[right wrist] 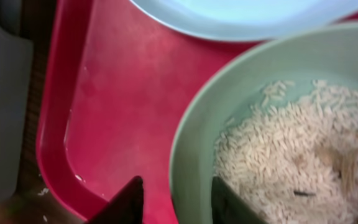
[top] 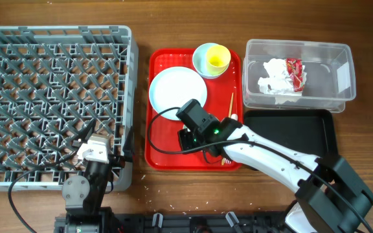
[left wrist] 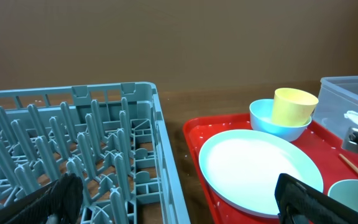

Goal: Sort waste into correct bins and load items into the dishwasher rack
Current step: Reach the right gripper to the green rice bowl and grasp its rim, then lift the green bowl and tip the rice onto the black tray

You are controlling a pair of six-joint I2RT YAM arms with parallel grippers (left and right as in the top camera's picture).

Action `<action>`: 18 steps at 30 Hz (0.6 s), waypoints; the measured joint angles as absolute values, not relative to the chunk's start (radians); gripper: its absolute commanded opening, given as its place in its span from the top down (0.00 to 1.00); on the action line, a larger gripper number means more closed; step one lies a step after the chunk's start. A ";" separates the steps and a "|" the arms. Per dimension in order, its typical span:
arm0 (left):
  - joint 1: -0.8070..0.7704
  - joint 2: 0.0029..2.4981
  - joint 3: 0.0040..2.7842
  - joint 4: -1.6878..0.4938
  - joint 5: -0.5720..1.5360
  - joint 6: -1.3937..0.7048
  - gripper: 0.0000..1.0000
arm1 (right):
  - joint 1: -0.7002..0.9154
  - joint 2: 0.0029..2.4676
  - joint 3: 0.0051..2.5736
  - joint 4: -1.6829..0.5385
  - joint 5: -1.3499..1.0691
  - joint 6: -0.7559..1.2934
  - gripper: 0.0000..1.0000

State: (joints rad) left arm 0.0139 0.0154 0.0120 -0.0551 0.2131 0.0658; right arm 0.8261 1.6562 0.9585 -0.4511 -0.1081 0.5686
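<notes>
Closely, right jaws spread astride smooth mint bowl [right wrist: 191, 143] rim, grainy rice [right wrist: 278, 155] inside, left jaws spread

no legible text, brand or number in any view, print on the red snack wrapper [top: 294, 72] inside the clear tub [top: 342, 52] too small to read
</notes>
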 measured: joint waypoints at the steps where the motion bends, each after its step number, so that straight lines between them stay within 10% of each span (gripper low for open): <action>1: 0.014 0.015 0.012 -0.055 0.213 0.066 0.00 | 0.826 1.656 0.958 -0.442 -0.109 0.566 0.74; 18: 0.014 0.015 0.012 -0.055 0.213 0.066 0.00 | 0.826 1.710 0.968 -0.421 -0.112 0.548 0.96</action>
